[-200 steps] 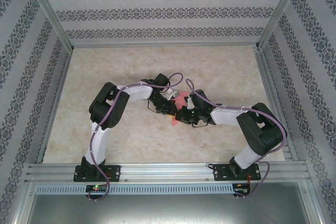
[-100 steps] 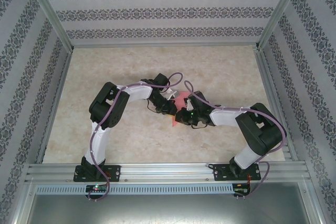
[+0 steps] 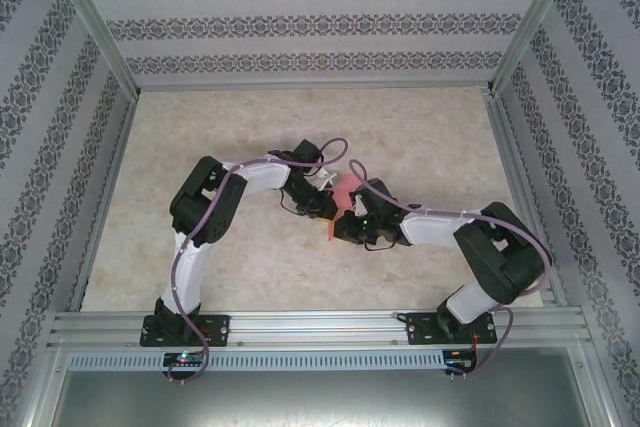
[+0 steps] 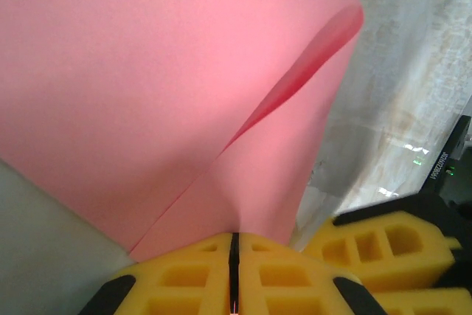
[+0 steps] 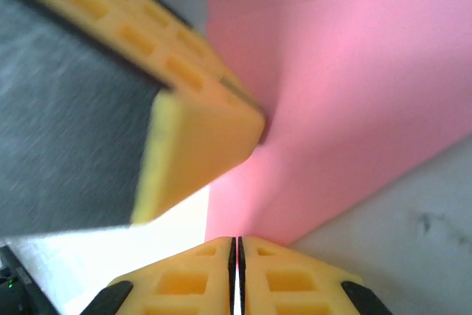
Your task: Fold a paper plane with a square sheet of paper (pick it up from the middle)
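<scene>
The left arm [image 3: 205, 209] reached from the left side toward the middle of the tabletop [image 3: 430, 137]. The left fingers [image 3: 330, 205] were pressed together on the paper [image 3: 343, 190]. In the left wrist view, the left fingers [image 4: 233, 241] were yellow with little square holes. They were pinching the bottom edge of the paper [image 4: 147, 71]. The paper was plain pink and had no writing on it. It had a fold line running up from the fingers, and one flap [image 4: 310, 57] curled open near the top.

The paper sat between the two arms, over the middle of the tabletop, and both sets of fingers held it.

To the right of the paper in that view were the right fingers [image 4: 383, 245], yellow too. Behind them was a black part [image 4: 442, 167] with small white writing running up its side. The writing was too small to read. A tiny green light [image 4: 418, 160] glowed beside it.

In the right wrist view, the left fingers [image 5: 192, 101] looked blurry at the upper left, with their tip touching the paper [image 5: 354, 94]. The right fingers [image 5: 237, 245] were shut tight on the paper's lower edge. Another fold line crossed the top of the paper.

The right fingers [image 3: 343, 221] met the paper from the right, and the right arm [image 3: 490, 247] bent back to the right side.
</scene>
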Tool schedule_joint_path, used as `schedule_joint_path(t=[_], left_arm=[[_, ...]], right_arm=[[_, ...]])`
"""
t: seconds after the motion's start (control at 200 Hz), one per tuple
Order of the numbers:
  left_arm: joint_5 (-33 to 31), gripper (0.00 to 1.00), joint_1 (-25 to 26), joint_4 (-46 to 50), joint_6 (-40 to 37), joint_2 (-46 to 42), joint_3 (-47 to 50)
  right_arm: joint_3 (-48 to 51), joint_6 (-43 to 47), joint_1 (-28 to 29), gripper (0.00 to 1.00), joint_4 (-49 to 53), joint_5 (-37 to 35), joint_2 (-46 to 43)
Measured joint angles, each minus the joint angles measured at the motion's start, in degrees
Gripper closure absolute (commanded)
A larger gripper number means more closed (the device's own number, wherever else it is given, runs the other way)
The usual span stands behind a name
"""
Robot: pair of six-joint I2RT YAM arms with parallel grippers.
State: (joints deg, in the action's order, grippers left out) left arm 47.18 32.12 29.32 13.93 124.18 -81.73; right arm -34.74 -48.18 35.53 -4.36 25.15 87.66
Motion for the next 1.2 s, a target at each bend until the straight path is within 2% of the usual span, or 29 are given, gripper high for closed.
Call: schedule_joint_path(t=[0.16, 0.41, 0.58, 0.864, 1.199], left_arm=[[0.02, 0.88, 0.00, 0.00, 0.00, 0.02, -0.04], [0.15, 0.88, 0.00, 0.02, 0.00, 0.07, -0.04], [0.20, 0.88, 0.00, 0.11, -0.02, 0.15, -0.15], [0.42, 0.88, -0.22, 0.26, 0.00, 0.28, -0.26], [0.63, 0.88, -0.26, 0.26, 0.00, 0.33, -0.26]], right_arm=[[0.00, -1.01, 0.37, 0.87, -0.37, 0.33, -1.20], [-0.02, -1.22, 1.14, 0.88, -1.49, 0.76, 3.87], [-0.02, -1.22, 1.27, 0.88, -1.84, 1.03, 4.09], [-0.02, -1.29, 1.36, 0.89, -0.59, 0.59, -1.62], [-0.20, -1.84, 1.38, 0.89, -3.30, 0.59, 4.61]])
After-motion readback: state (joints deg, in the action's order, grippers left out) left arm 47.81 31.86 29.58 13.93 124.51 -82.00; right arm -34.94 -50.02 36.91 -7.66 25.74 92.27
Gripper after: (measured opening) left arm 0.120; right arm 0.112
